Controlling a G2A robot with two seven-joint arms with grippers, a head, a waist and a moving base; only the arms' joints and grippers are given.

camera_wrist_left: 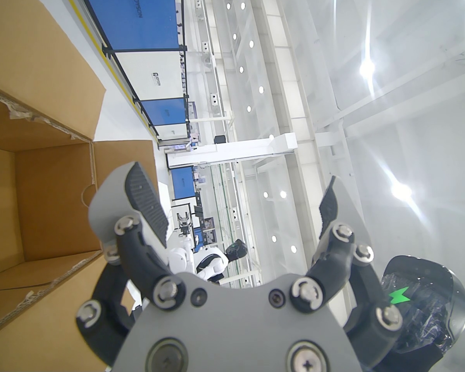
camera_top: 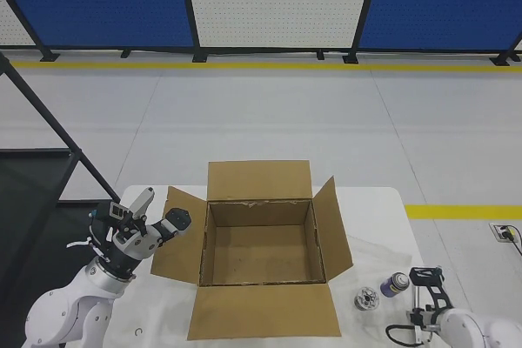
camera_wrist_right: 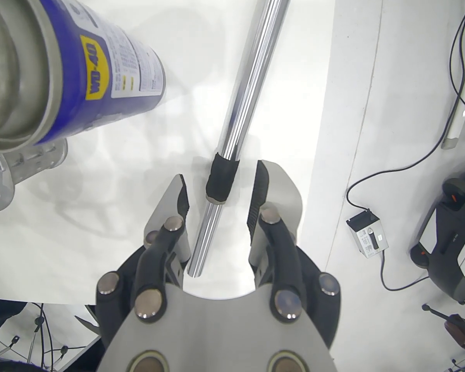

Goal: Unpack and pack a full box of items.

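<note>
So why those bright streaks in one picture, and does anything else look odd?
Left wrist view: the ceiling lights flare into streaks. Right wrist view: the metal tube gleams, and the spray can, close to the lens, looms large and bulging. Top view: even light, only soft shade inside the box.

The top view looks steeply down from above the arms onto the table and the box, from far enough off to take in the floor and blue partitions beyond.

The left wrist camera sits just behind the left gripper, tilted up toward the ceiling. The box lies beyond one jaw and is shared with the top view.

The right wrist camera sits behind the right gripper, facing down, close over the table. The spray can outside one jaw also shows from above. The metal tube between the jaws perhaps does too.
</note>
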